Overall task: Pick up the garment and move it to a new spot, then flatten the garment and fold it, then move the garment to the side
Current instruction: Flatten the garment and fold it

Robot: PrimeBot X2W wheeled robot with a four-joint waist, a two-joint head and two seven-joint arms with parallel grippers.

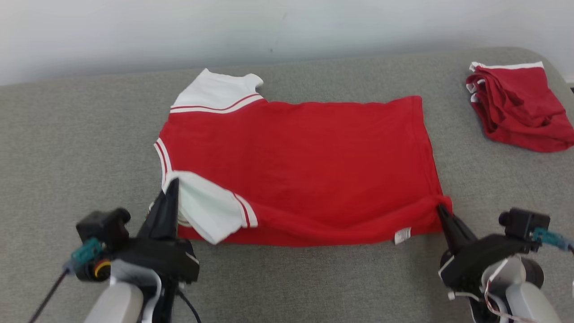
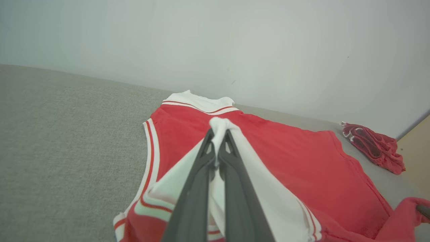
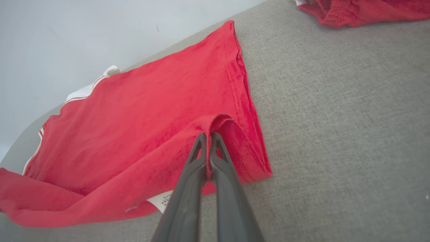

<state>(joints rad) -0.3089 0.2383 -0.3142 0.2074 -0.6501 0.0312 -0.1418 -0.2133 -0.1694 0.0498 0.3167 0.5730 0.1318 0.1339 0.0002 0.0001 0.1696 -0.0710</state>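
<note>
At the lower left of the head view, the left gripper (image 1: 173,184) is pinched tight on the white sleeve (image 1: 206,211) of the red T-shirt (image 1: 305,166), which lies spread across the middle of the grey surface (image 1: 67,148). At lower right, the right gripper (image 1: 441,210) is clamped on the hem corner (image 1: 437,199). Gripping both ends of the near edge likely prepares to carry that edge over for a fold. At upper right, another red garment (image 1: 515,107) lies bunched, well apart.

right gripper (image 3: 208,137) pinched tight on a raised red fold at the garment (image 3: 144,117) hem corner. Rest lies spread on grey surface (image 3: 336,134). White label (image 3: 163,201) just left of the fingers. Crumpled red cloth (image 3: 362,11) top right, well apart.
</note>
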